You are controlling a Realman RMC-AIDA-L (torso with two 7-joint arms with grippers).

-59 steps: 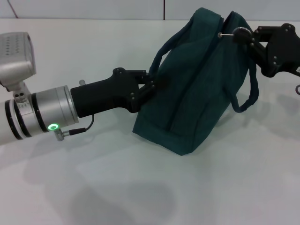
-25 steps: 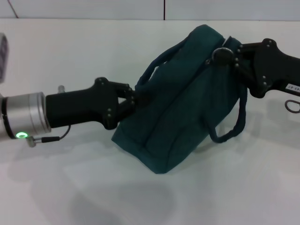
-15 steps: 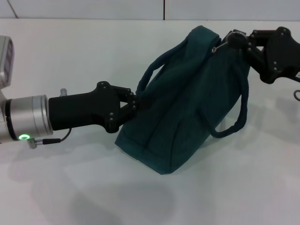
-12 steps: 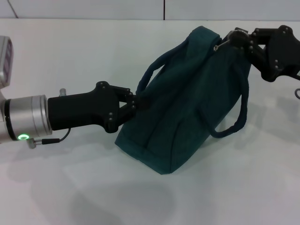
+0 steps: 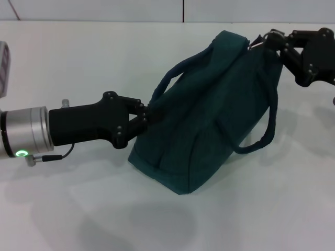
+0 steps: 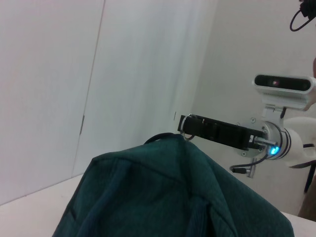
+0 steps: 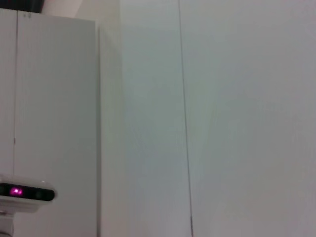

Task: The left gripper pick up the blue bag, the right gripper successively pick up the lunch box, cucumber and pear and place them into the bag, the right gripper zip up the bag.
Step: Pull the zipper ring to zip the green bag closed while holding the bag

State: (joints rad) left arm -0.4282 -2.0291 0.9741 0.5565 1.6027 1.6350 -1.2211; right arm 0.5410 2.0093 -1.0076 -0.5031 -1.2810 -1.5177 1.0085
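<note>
Nearest us in the head view, the left tool [image 5: 148,116] is clamped on the side of the blue bag [image 5: 209,112], which stands tilted on the white tabletop [image 5: 94,209]. At the bag's far top corner the right tool [image 5: 272,41] pinches the ring zip pull [image 5: 266,37]. Only the left wrist view shows the right tool's side [image 6: 186,128]. We read no writing anywhere.

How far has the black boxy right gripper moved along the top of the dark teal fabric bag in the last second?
The right gripper has barely moved along the dark teal bag's top, still at its right-hand end.
</note>
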